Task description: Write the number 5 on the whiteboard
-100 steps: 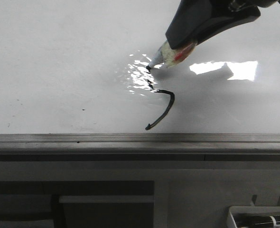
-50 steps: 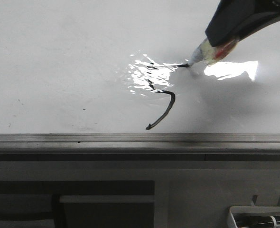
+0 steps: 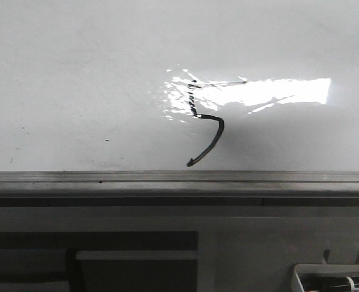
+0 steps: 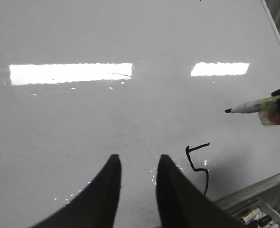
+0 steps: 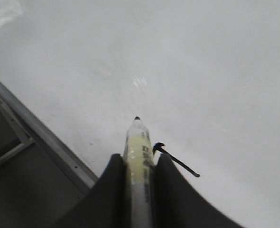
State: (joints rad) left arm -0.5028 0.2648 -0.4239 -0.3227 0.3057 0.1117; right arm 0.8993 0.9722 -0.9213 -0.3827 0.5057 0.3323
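A black hand-drawn number 5 (image 3: 205,118) stands on the glossy whiteboard (image 3: 76,91), with a top bar, a short stem and a curved tail. It also shows in the left wrist view (image 4: 197,164); part of its top bar shows in the right wrist view (image 5: 175,159). My right gripper (image 5: 139,159) is shut on a marker pen (image 5: 139,152), tip lifted off the board; the pen also shows in the left wrist view (image 4: 254,107). My left gripper (image 4: 137,159) is open and empty above the board, beside the 5. Neither gripper shows in the front view.
The whiteboard's grey metal frame edge (image 3: 179,177) runs along its near side. Below it is a grey cabinet front (image 3: 258,243). A white tray (image 3: 334,277) holding dark markers sits at the lower right. Bright glare (image 3: 283,90) lies by the 5.
The right gripper drew the 5's top bar rightward, then lifted the marker away and left the front view. The 5 now has its top bar.
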